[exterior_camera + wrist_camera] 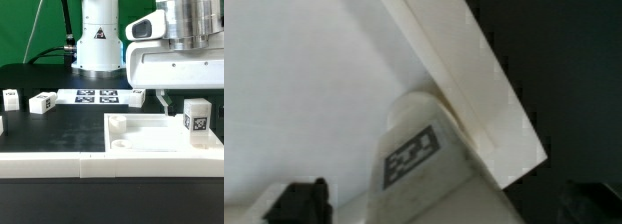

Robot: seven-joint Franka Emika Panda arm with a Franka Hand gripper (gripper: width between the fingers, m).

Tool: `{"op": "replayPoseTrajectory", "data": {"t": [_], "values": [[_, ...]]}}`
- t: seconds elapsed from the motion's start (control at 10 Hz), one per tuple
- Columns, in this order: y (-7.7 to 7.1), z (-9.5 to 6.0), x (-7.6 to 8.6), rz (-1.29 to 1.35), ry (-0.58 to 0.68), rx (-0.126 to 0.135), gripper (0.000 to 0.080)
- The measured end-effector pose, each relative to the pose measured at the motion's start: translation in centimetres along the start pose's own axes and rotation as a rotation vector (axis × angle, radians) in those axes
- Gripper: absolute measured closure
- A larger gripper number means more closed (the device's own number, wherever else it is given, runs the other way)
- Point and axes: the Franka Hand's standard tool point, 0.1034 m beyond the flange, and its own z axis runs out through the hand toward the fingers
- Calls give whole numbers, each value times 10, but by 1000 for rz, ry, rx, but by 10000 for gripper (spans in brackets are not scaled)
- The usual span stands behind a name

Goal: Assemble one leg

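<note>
White matte plastic throughout: leg (196, 118) is a small blocky post standing upright, with a square black-and-white tag (198, 122) on its face. Pattern only, blurred in the wrist view. It sits in the big square tray-like panel (150, 140), at the raised rim (473, 90) on the exterior view's right. Touching or just beside that rim, can't tell which. Table (60, 130) is flat black with a slight sheen. Marker board (100, 97) is thin, flat and white, carrying two rows of tags. Two more small white blocks (43, 101) lie well apart on the exterior view's left. Gripper (443, 205) hangs right above the leg, dark fingertips (299, 200) spread wide either side of it, gripping nothing.
</note>
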Motion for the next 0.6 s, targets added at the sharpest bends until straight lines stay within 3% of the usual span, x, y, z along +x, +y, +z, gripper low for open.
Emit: {"op": "replayPoseTrajectory", "data": {"t": [0.4, 0.6], "values": [[-5, 2, -3, -432, 34, -81, 150], [-3, 3, -2, -476, 36, -82, 150]]}}
